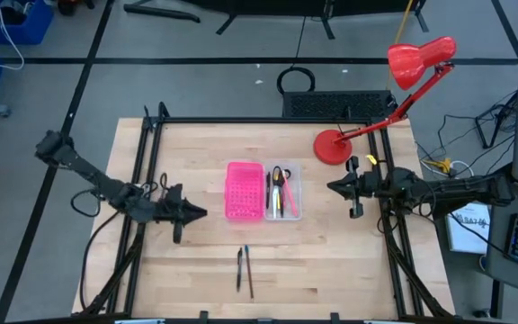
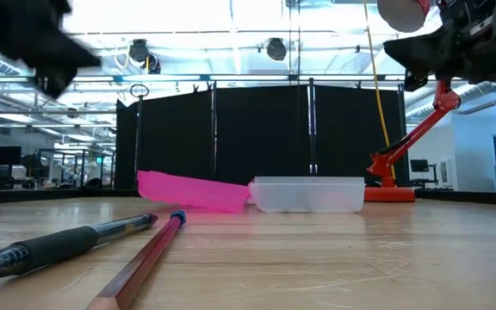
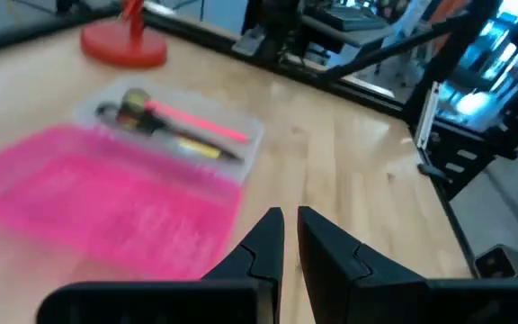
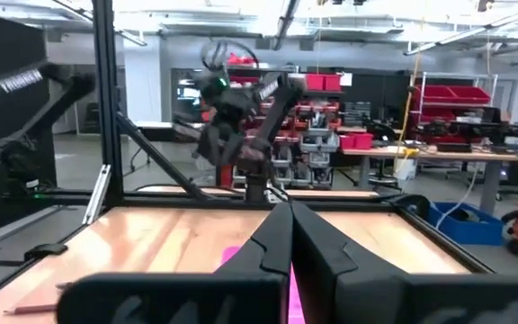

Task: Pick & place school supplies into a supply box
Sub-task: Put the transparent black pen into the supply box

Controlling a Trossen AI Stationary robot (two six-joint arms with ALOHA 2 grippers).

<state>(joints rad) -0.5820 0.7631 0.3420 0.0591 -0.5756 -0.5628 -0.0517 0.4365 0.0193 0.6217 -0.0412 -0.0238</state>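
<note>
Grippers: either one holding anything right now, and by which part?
Nothing held. Left gripper, slightly open, and right gripper, shut, both hang empty above the table; pen and pencil lie untouched.

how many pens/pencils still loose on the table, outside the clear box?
2. A black pen and a pencil lie side by side near the table's front edge, in front of the supply box. Others lie in the box; none seems hidden.

Supply box mid-table, part-filled.
Clear tray holds scissors, pink and yellow pens; a black pen and a pencil lie loose near the table's front edge.
</note>
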